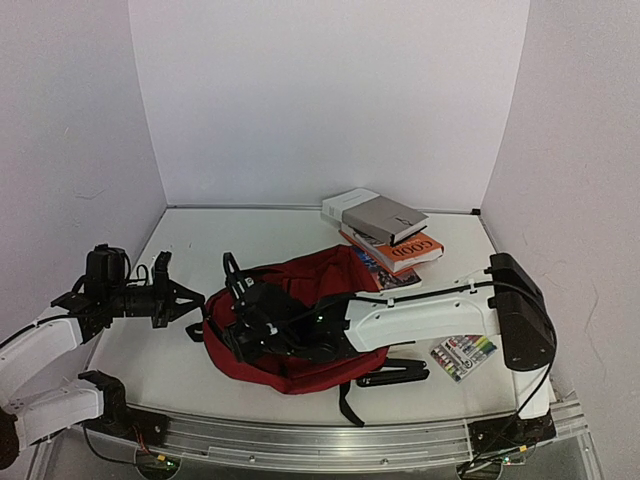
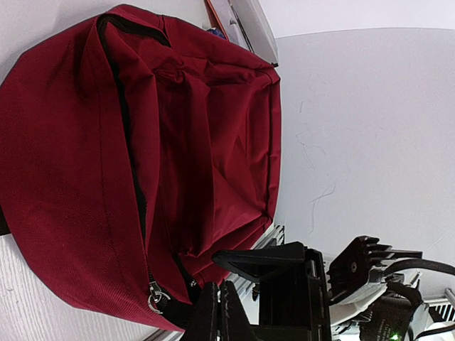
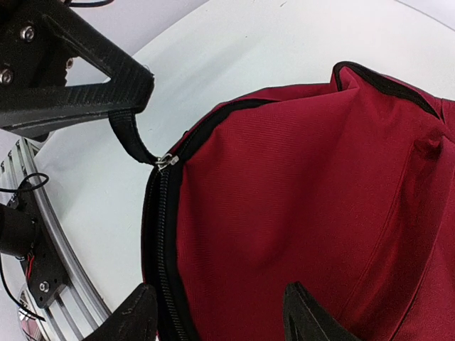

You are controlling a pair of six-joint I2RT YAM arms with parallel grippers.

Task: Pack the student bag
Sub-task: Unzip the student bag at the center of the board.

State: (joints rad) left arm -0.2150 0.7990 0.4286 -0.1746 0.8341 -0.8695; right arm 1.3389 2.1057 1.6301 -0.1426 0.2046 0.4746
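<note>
The student bag (image 1: pixel 310 300), a dark red backpack with black zippers, lies in the middle of the table. My left gripper (image 1: pixel 196 303) is at its left edge, shut on the black zipper pull strap (image 3: pixel 130 140). That strap runs taut to the metal slider (image 3: pixel 166 161). In the left wrist view the shut fingertips (image 2: pixel 219 312) pinch the strap beside the slider ring (image 2: pixel 155 298). My right gripper (image 1: pixel 240 335) hovers over the bag's left part. It is open (image 3: pixel 220 320), with one finger (image 3: pixel 135 316) outside the zipper line (image 3: pixel 160 234) and the other on the red fabric (image 3: pixel 306 199).
A stack of books (image 1: pixel 385 230) lies behind the bag at the back right. A pack of coloured markers (image 1: pixel 463 356) sits under my right arm. Black bag straps (image 1: pixel 395 373) trail toward the front rail (image 1: pixel 330 440).
</note>
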